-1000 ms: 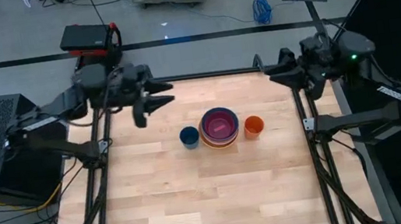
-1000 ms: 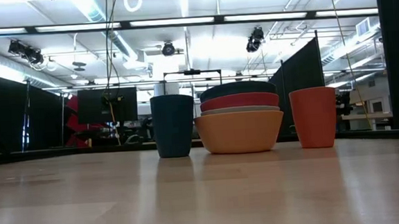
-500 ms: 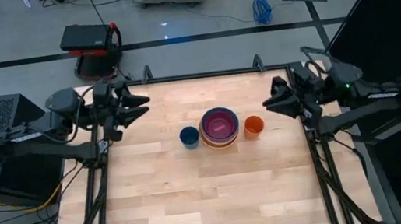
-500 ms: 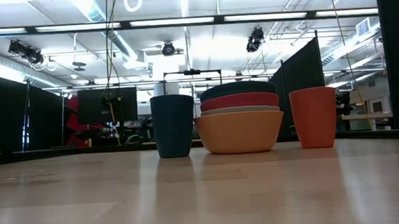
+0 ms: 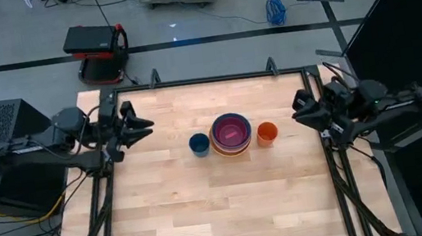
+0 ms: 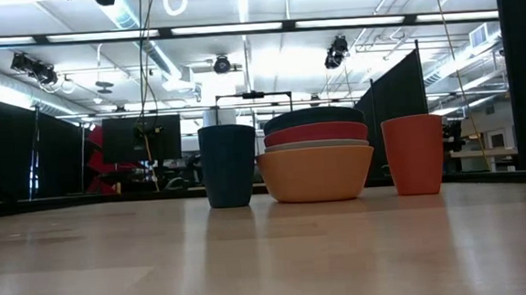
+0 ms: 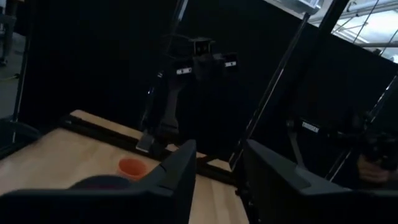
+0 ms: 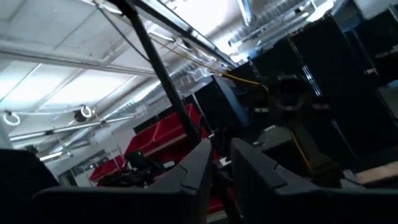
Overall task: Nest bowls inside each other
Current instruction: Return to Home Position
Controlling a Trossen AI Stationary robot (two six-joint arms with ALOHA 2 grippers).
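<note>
- Nested into 1 stack near the middle of the table: the bowls, all 5 of them.
- Read from the low view, bottom to top: orange bowl, then only the rim of the white bowl, then red-orange bowl and teal-blue bowl. Innermost, and seen only from above: magenta-pink bowl.
- Flanked by 2 upright cups, just beside the stack but not touching it: blue cup at 9 o'clock, orange cup at 3 o'clock (neither inside a bowl). Probably set out to the sides because such narrow cups have no place in the nest.
- At 10 o'clock from the stack, over the table's left edge and well apart from everything: left gripper. Fingers parted by a moderate gap in its wrist view, with nothing between them.
- At 3 o'clock, beyond the orange cup and over the right rail: right gripper. Fingers parted by a narrower gap, likewise holding nothing.
- Judged from this layout: nesting finished, with both arms held at the sides as a parking pose that leaves the work in plain view.
- Left to do: only settling the arms at rest. Little risk, given nothing within reach to knock over.
</note>
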